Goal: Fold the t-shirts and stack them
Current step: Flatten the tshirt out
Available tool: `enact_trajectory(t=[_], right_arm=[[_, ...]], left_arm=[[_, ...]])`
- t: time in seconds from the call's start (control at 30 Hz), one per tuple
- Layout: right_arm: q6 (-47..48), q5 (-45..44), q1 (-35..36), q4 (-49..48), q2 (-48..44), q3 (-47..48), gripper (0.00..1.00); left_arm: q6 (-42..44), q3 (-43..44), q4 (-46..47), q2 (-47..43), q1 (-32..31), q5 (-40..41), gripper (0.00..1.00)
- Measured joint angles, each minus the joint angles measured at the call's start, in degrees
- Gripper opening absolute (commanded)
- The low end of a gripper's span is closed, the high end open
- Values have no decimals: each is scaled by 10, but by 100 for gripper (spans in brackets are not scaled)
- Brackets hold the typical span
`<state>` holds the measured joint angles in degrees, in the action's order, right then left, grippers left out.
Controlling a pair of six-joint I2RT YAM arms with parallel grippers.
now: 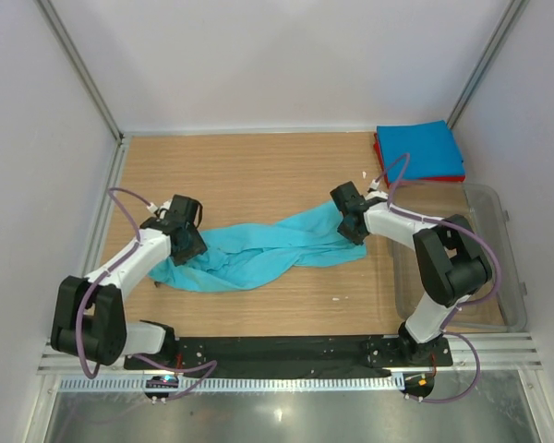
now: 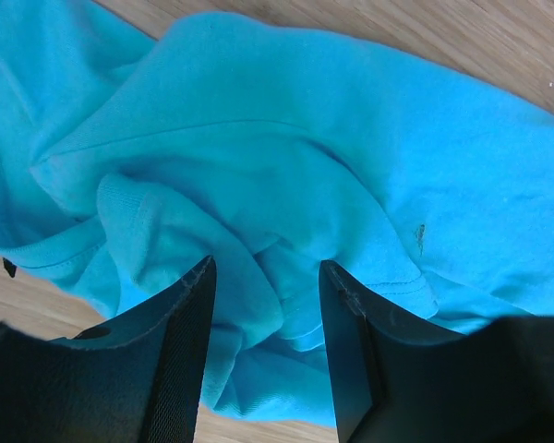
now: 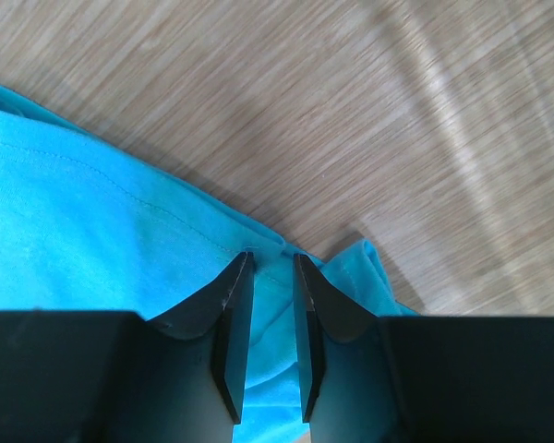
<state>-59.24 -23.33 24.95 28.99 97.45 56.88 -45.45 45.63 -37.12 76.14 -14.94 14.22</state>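
A turquoise t-shirt lies crumpled and twisted in a long band across the middle of the wooden table. My left gripper is at its left end, and in the left wrist view the jaws stand apart with bunched turquoise cloth between them. My right gripper is at the shirt's right end, and its jaws are nearly together on a hem fold of the shirt. A blue folded shirt lies on a red folded shirt at the back right corner.
A clear plastic tub stands at the right side of the table, beside my right arm. White walls with metal rails enclose the table on three sides. Bare wood shows behind the turquoise shirt.
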Motion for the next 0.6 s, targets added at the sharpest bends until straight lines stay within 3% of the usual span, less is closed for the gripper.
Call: enact_trajectory(t=[0.47,0.6], right_arm=[[-6,-17,-3,-21,0,-3,30],[-9,-20,-5,-26,2,-3,20]], left_arm=[[-28,-44,-14,-27,0,29,47],[-40,-56,-13,-27,0,29,47]])
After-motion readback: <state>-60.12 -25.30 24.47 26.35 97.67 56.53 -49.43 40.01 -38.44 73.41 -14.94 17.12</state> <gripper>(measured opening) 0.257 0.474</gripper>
